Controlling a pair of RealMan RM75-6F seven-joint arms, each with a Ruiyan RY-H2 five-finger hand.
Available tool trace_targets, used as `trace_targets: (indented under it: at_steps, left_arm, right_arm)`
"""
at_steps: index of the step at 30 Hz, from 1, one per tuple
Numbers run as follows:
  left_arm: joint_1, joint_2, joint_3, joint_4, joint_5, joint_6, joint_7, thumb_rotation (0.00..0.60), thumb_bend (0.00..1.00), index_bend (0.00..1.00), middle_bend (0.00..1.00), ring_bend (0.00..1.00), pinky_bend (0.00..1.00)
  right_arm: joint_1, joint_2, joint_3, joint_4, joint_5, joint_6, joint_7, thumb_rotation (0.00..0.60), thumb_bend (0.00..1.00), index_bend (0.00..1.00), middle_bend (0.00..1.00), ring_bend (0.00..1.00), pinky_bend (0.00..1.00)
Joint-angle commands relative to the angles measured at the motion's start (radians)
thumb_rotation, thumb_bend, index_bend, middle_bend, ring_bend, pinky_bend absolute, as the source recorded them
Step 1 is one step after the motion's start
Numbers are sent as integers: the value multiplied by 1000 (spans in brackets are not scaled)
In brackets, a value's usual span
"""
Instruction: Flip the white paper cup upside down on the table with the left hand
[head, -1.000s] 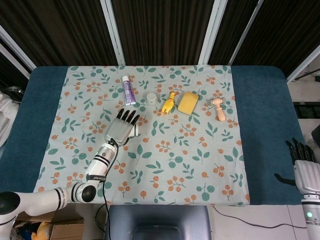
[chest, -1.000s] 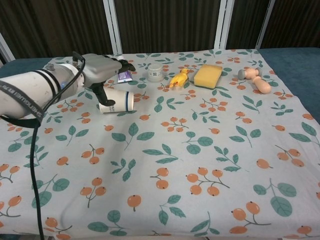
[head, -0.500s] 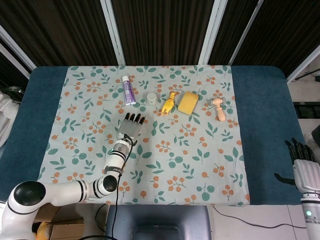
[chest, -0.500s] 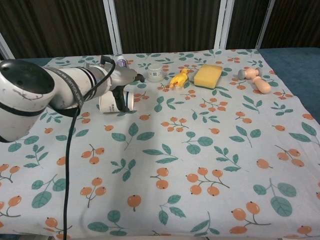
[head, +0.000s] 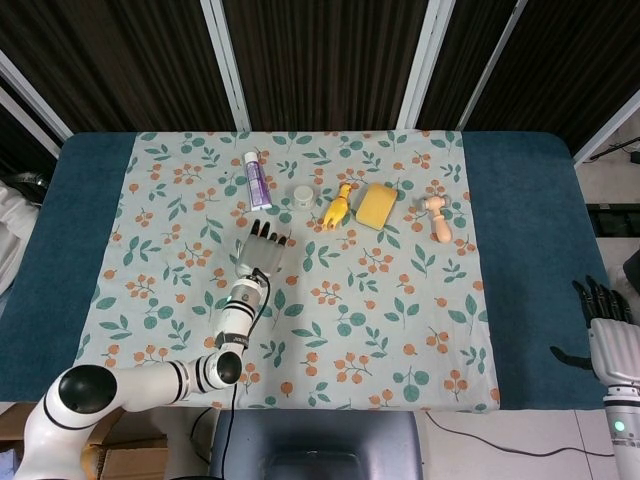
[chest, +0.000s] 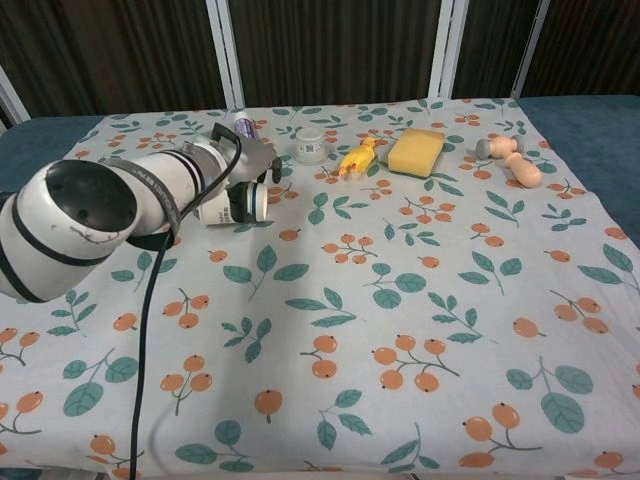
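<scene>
One hand is at work: the left hand (head: 262, 256) lies over the white paper cup (chest: 238, 203), which rests on its side on the desk (head: 90, 250), base toward the sponge side, but whether the fingers (head: 268, 235) have closed on it I cannot tell. Palm-down suits rolling it over onto its rim. Beyond stand a purple tube (head: 257, 180), small jar (head: 303, 195), yellow chicken toy (head: 338, 207), sponge (head: 375, 204) and wooden peg (head: 437, 218); the right hand (head: 606, 330) hangs idle, fingers apart.
</scene>
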Motion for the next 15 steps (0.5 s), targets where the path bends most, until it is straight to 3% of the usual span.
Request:
trace_targets:
  at_steps: [1,11,12,15]
  left_arm:
    - [-1,-9,17,15,24,17,15,600,354,328,321,4,0]
    - [12,3,33,6,49,33,38,600,362,411,402,67,0]
    - [27,15,-9,-28,86,41,-52,600,363,416,407,74,0]
    - [81,49,-68,-92,215,41,-278,600,361,420,409,89,0]
  right_arm:
    - [0,1,-1,0,1,-3,-1,600,7,0,0,0,0]
    - [4,9,-4,-10,9,-19,-9,600,7,0,0,0,0]
    - [5,12,-1,-17,7,-16,-10,600,7,0,0,0,0]
    - [6,19,1,-31,7,-14,-19,600,7,0,0,0,0]
